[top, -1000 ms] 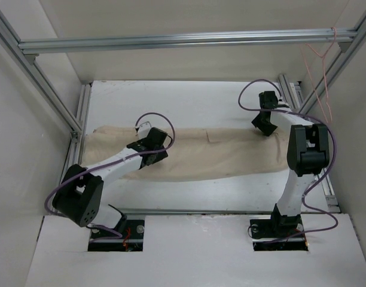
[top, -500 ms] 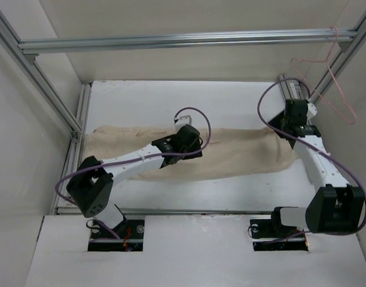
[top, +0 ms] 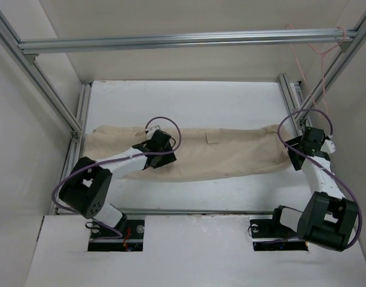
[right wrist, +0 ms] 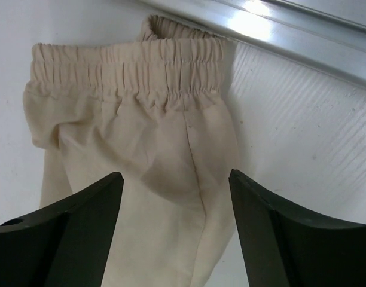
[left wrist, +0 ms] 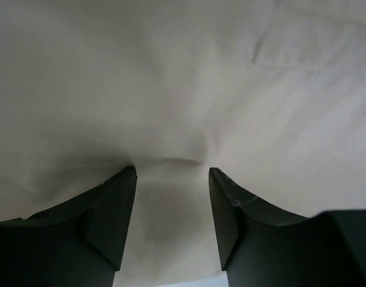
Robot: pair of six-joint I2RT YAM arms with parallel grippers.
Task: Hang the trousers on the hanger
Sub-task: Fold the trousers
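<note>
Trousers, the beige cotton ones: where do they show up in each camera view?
Top external: beige cotton trousers stretched left to right across the white table.
Left wrist: trousers fill nearly the whole picture.
Right wrist: their elastic waistband end, upper centre.
Shared landmark: the pocket flap, centre in top external, upper right in left wrist.

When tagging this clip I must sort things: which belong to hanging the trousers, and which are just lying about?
For the job: trousers, hanger, left gripper, right gripper.
Just there: purple cables, aluminium frame, table.
</note>
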